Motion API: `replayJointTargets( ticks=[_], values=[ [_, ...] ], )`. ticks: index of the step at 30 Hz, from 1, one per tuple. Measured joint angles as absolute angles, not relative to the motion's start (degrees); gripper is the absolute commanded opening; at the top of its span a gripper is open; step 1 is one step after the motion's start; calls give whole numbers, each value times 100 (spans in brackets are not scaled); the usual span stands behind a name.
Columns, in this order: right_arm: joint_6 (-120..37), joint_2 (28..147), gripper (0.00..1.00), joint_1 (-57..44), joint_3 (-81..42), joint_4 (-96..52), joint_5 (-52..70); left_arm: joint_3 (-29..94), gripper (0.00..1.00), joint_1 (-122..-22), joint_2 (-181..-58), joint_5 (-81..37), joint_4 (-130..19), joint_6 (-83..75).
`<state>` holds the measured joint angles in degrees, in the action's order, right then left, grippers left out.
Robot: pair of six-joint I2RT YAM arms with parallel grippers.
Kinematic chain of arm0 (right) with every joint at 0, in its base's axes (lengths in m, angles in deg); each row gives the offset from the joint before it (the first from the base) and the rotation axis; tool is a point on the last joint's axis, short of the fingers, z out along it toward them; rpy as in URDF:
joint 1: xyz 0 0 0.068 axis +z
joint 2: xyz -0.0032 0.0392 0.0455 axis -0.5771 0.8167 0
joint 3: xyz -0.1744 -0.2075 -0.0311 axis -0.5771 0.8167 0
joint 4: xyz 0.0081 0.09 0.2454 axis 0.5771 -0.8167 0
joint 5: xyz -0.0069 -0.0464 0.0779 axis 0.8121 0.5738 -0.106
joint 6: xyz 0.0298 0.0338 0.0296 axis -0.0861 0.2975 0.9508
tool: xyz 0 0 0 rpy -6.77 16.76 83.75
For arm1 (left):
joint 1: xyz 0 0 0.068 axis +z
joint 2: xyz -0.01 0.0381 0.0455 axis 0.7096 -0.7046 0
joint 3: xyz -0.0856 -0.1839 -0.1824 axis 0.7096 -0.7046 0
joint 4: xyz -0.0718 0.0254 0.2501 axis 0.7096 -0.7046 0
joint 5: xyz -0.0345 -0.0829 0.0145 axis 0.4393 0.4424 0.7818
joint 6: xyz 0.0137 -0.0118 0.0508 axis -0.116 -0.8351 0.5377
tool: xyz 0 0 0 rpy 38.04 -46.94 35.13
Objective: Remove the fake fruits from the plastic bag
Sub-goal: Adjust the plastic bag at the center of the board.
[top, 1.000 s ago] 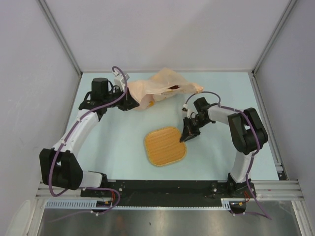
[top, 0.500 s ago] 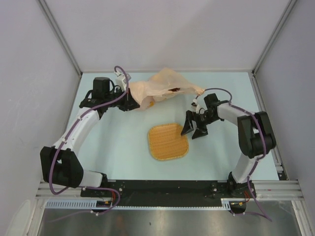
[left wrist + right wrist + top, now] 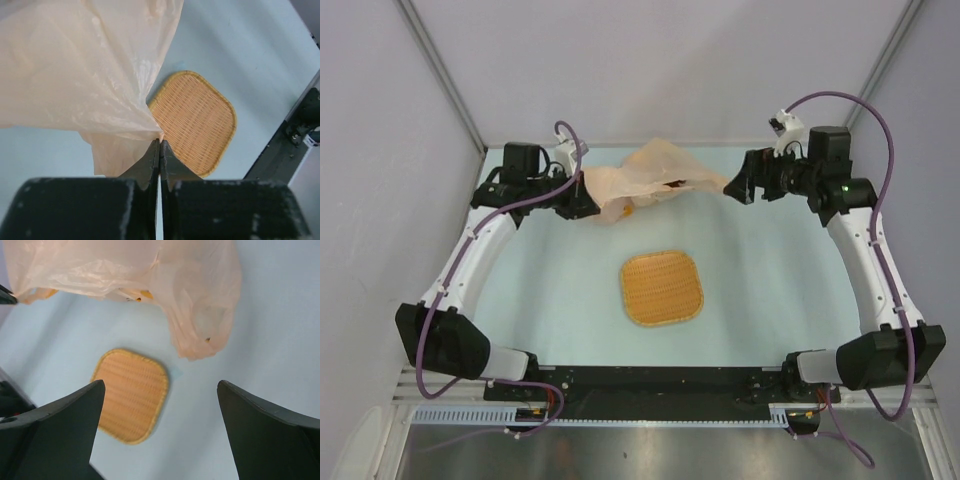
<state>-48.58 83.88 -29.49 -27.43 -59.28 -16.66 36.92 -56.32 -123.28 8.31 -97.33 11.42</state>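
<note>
two hands sit at the far side of the worktop (image 3: 760, 270), one at each end of the plastic bag (image 3: 645, 175). the left hand (image 3: 159, 142) is pinched tight on a gathered fold at the bag's left end. the right hand (image 3: 740, 188) is spread wide with nothing in it, just beside the bag's right tip. the fruits (image 3: 627, 211) are inside the bag: a yellow patch shows through near its lower left corner, a dark red one near the middle. the woven tray (image 3: 663, 288) lies flat nearer the arm bases, apart from the bag.
</note>
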Motion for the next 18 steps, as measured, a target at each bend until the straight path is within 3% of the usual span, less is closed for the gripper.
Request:
replayJointTargets(
  ticks=[5, 14, 17, 18],
  values=[
    [-5267, 8331, 95, -2299, -2630, -5408, -743, 4306, 0, -5756, -12431, 412, -10192, 1723],
    [-6062, 9065, 90, -1384, -2494, -4720, 415, 4328, 0, -5857, -12470, 506, -10406, 1997],
    [-6272, 9371, 76, -1263, -2494, -4514, 813, 4026, 0, -5857, -12302, 644, -10091, 1857],
    [-6336, 9465, 64, -1270, -2496, -4479, 918, 3908, 0, -5857, -12239, 644, -9991, 1800]
  ],
)
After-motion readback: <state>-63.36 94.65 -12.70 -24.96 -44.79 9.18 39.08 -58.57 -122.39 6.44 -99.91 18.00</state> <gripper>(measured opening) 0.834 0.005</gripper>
